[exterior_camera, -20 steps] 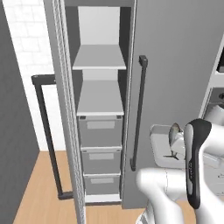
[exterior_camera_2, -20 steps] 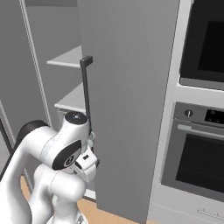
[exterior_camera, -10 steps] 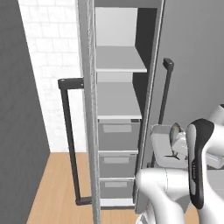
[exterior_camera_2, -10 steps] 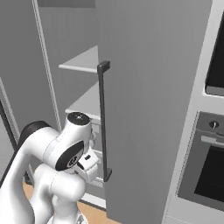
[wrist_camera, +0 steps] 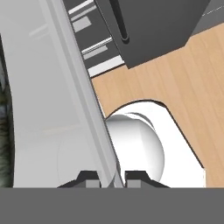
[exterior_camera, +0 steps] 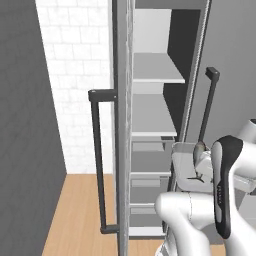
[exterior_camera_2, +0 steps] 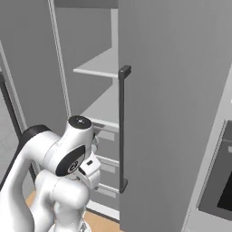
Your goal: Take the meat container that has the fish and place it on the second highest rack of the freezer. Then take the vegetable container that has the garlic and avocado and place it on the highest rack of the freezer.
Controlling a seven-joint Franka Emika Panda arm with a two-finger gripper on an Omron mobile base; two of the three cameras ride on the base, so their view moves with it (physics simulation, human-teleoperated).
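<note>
Gripping the meat container's rim, the tool is clenched; fish lies lengthwise inside.

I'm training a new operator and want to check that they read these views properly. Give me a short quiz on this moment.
1. True or false: the freezer is closed.
2. What does the end effector clamp? A) the tray by its rim B) the door handle C) a drawer front
3. Fill in: directly below the lower shelf sit grey ____.

Key: 1 false, its door stands open; 2 A; 3 drawers.
</note>
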